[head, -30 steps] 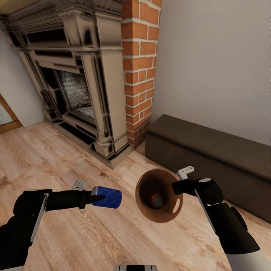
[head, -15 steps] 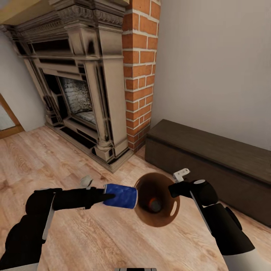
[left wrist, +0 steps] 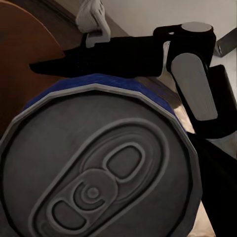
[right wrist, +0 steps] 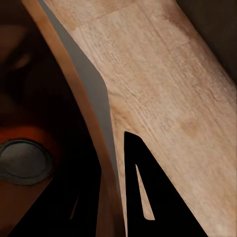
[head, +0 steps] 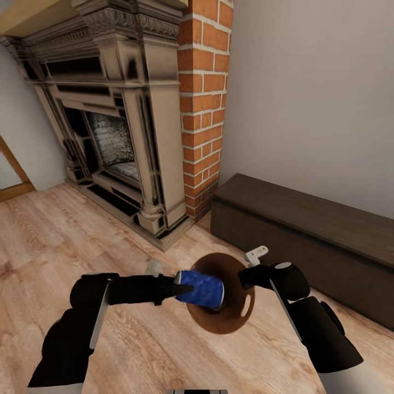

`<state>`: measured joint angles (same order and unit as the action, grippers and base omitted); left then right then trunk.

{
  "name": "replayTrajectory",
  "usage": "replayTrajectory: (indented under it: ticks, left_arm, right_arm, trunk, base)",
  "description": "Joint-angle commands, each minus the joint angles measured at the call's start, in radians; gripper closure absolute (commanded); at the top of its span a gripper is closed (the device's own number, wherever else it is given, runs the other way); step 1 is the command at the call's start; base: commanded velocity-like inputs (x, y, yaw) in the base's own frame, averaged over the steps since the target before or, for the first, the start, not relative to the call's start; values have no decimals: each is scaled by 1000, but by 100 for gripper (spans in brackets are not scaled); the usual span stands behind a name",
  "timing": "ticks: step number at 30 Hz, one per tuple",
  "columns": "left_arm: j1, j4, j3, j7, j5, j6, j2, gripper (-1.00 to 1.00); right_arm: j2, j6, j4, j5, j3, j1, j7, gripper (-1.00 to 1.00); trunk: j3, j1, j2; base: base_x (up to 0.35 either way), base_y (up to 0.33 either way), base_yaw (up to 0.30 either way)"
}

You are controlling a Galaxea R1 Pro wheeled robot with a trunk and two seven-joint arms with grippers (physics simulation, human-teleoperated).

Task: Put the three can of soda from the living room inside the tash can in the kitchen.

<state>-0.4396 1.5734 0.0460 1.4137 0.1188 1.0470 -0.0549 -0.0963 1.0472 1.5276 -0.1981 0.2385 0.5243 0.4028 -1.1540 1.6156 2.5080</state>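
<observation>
My left gripper (head: 176,287) is shut on the blue soda can (head: 201,289), which it holds sideways. The can's far end sits at the mouth of the trash can (head: 232,317). The bin is tipped, with its coppery brown inside facing me. My right gripper (head: 244,278) is shut on its rim. In the left wrist view the blue can's grey top (left wrist: 98,173) is close up, with the right arm (left wrist: 192,84) beyond it. In the right wrist view the fingers (right wrist: 143,197) pinch the bin's grey wall (right wrist: 94,94). An orange can with a grey top (right wrist: 24,160) lies inside the bin.
An ornate fireplace (head: 109,126) and a brick column (head: 202,98) stand ahead. A long, low dark cabinet (head: 306,230) runs along the right wall, close to the right arm. Warm plank floor (head: 54,230) spreads below, and a wood door frame (head: 8,180) shows at far left.
The left gripper has carried the blue can rightward, from well clear of the bin to its mouth. The bin and right gripper have shifted slightly left. The head view moved a little early on.
</observation>
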Motion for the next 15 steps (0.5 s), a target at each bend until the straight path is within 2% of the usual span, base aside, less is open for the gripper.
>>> replayTrajectory:
  ticks: [1,5,9,12,15]
  left_arm:
    - [0,-1,-30,-51,-2,0,0,100]
    - [2,-2,-65,-120,-3,0,2,100]
    - [2,-3,-151,-196,-3,0,0,100]
    - [1,-3,-187,-256,-4,0,-1,100]
    - [1,-2,-213,-289,-4,0,-5,100]
  right_arm:
    - [2,0,0,3,0,0,2,100]
    - [4,0,0,3,0,0,2,100]
    - [4,0,0,3,0,0,3,100]
    - [4,0,0,3,0,0,4,100]
    - [4,0,0,3,0,0,4,100]
  trunk:
    - [0,0,0]
    - [0,0,0]
    - [0,0,0]
    - [0,0,0]
    - [0,0,0]
  base:
    - [0,0,0]
    - [0,0,0]
    - [0,0,0]
    - [0,0,0]
    - [0,0,0]
